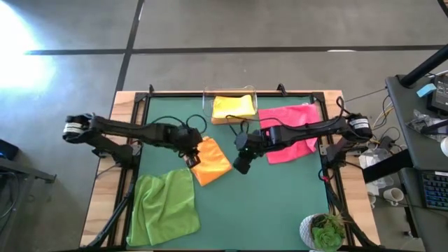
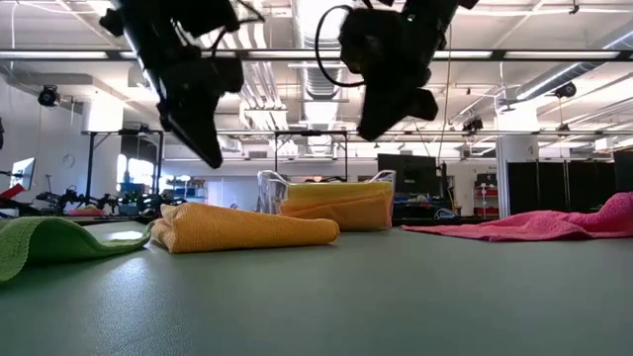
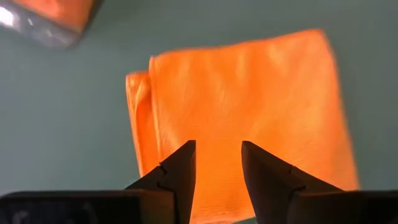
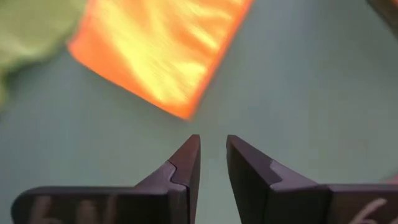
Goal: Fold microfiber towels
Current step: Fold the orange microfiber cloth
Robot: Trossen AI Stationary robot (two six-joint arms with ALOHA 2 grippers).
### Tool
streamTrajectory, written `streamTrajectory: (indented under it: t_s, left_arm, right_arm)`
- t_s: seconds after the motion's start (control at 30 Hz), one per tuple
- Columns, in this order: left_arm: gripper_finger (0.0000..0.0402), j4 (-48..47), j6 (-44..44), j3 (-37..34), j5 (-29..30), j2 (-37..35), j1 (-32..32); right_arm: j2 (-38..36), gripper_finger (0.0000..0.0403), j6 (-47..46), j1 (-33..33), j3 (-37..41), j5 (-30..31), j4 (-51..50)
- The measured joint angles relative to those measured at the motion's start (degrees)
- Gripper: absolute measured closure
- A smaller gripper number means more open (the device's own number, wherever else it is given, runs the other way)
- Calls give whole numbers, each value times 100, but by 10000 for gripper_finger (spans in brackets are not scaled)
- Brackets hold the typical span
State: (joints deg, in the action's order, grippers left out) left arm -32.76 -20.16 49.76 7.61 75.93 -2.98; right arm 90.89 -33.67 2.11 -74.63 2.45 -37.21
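Note:
A folded orange towel [image 1: 210, 162] lies flat on the green mat near the middle of the table, also seen as the orange towel [image 3: 249, 112] in the left wrist view. My left gripper [image 1: 192, 154] hovers open just above its left part, clear of it [image 2: 203, 138]. My right gripper [image 1: 243, 164] hangs a little open over bare mat to the towel's right [image 4: 213, 138]. A lime green towel [image 1: 164, 206] lies loosely doubled at the near left. A hot pink towel [image 1: 290, 129] lies spread at the far right. A folded yellow towel [image 1: 233, 106] rests in the bin.
A clear plastic bin [image 2: 272, 188] stands at the middle of the far edge, with the yellow towel on top of an orange one [image 2: 336, 213]. A potted plant [image 1: 323, 231] sits at the near right corner. Bare mat [image 1: 273, 203] stretches across the near middle and right.

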Motion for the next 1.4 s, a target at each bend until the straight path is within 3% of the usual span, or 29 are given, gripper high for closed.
streamTrajectory:
  t_s: [0.3,0.67,0.87,1.4]
  left_arm:
    - [289,590,311,-731,-572,131,-362]
    - [289,1027,615,-882,-720,1030,-394]
    - [289,1034,97,-801,-564,1477,-463]
    - [289,1226,-185,-717,-369,302,-494]
  right_arm:
    - [301,337,-690,201,334,3,2261]
    - [935,347,-1538,458,304,-117,2314]
    - [1189,350,-1602,502,293,-102,2745]
    - [2244,351,-2336,470,-181,211,3019]
